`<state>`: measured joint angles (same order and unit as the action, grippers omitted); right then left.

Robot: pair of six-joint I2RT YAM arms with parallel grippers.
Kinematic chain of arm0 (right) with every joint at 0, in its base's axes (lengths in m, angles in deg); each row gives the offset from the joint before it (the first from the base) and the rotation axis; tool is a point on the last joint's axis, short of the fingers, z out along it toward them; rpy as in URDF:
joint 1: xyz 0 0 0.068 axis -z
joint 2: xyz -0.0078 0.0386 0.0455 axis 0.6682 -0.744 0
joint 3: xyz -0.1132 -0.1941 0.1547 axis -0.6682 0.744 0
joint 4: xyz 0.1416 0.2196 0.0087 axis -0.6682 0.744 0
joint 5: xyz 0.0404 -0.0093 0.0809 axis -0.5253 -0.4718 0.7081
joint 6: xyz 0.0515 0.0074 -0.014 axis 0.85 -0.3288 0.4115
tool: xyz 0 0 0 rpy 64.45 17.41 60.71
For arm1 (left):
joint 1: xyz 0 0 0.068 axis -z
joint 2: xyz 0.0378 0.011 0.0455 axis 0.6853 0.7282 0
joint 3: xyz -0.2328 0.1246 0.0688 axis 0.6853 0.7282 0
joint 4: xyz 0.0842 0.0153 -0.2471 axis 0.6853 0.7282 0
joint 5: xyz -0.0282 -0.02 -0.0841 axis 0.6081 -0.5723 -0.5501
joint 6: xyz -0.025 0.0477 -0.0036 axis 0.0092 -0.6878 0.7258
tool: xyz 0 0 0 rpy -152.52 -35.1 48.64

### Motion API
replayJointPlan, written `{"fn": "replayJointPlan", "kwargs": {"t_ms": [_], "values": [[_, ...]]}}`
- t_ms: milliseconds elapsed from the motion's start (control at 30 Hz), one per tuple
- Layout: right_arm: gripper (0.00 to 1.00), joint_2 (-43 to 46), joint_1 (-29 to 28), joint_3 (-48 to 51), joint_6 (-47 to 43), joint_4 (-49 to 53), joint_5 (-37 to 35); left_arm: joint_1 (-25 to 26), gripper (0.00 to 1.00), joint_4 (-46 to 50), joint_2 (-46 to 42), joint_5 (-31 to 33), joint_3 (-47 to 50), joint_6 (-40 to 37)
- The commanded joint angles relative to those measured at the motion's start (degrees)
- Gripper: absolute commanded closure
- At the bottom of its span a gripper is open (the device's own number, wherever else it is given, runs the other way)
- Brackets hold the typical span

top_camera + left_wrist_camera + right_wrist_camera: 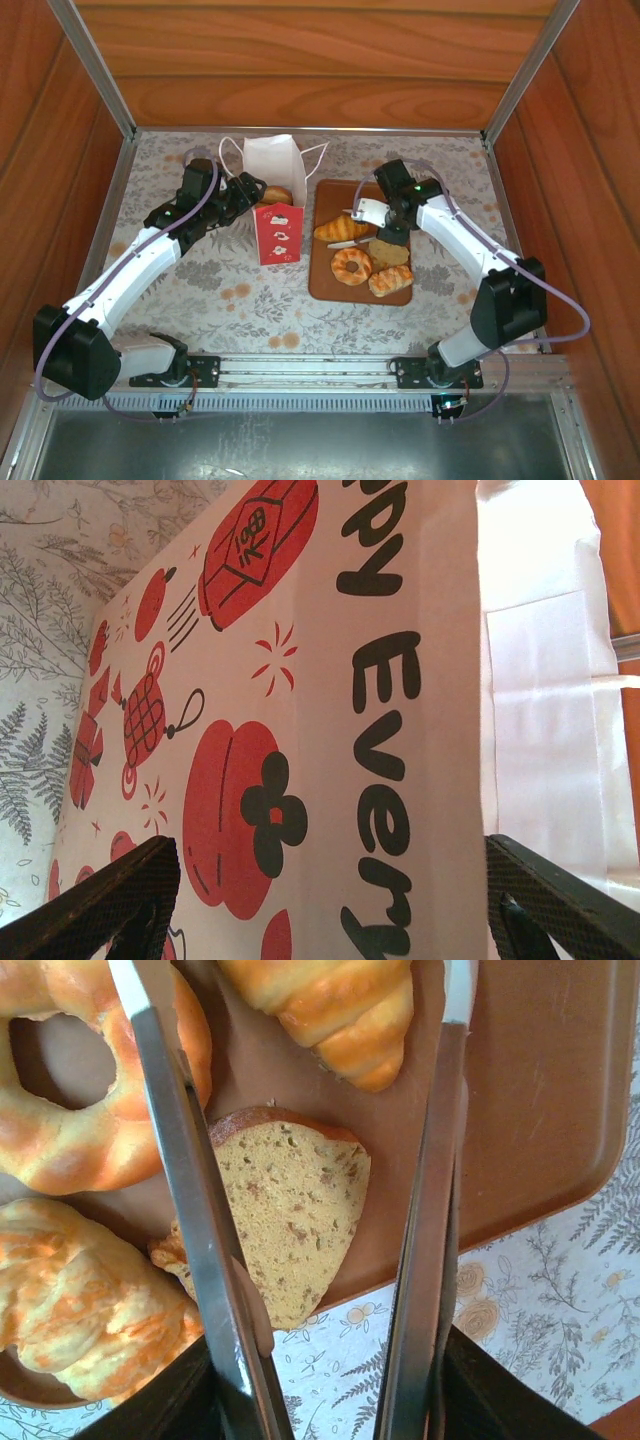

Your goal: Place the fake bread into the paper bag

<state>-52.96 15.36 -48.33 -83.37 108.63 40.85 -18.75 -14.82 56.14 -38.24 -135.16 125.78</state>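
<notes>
We saw the left hand [245, 192] with its fingers apart on both sides of the paper bag [270, 162], where one bun [277, 195] lay in the opening. The right hand [392, 218] was clamped on metal tongs [190, 1210], whose arms stood apart around the croissant on the brown board [328, 285].

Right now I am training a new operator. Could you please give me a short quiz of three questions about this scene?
1. True or false: the blades of the tongs straddle the croissant.
2. The left gripper is at: A the paper bag; B the ring doughnut; C the near table edge.
3. Fill in: the croissant lies on a brown ___.

Key: 1 true; 2 A; 3 tray.
</notes>
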Motion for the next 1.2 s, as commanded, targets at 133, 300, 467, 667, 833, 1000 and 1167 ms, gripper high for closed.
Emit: {"fn": "replayJointPlan", "kwargs": {"t_ms": [133, 300, 467, 667, 833, 1000, 1167], "values": [[0.58, -1.2, 0.8, -2.0, 1.0, 0.0, -1.5, 0.4, 0.19, 0.6, -1.0, 2.2, -0.7, 0.2], [0.67, 0.4, 0.8, -2.3, 1.8, -1.7, -0.3, 0.3, 0.18, 1.8, -3.0, 3.0, -0.9, -0.2], [0.74, 4.4, 0.9, -1.8, 3.5, -4.2, -1.0, 0.3, 0.17, 2.7, -4.4, 3.3, -1.6, -0.9], [0.76, 9.2, 2.1, -2.7, 10.5, -1.8, -1.9, 0.3, 0.17, 3.3, -4.2, 4.8, -2.5, -1.0], [0.76, 13.3, 3.6, -4.1, 18.1, 1.2, -0.1, -0.1, 0.19, 2.9, -2.7, 5.3, -4.1, -0.6], [0.76, 17.2, 4.0, -5.4, 26.2, 3.1, 1.5, -0.4, 0.26, 2.3, -1.0, 5.1, -5.7, -0.4], [0.77, 18.7, 4.0, -9.8, 34.0, 7.8, 1.8, -0.6, 0.39, 1.5, 0.3, 5.1, -6.6, -0.7]]}}
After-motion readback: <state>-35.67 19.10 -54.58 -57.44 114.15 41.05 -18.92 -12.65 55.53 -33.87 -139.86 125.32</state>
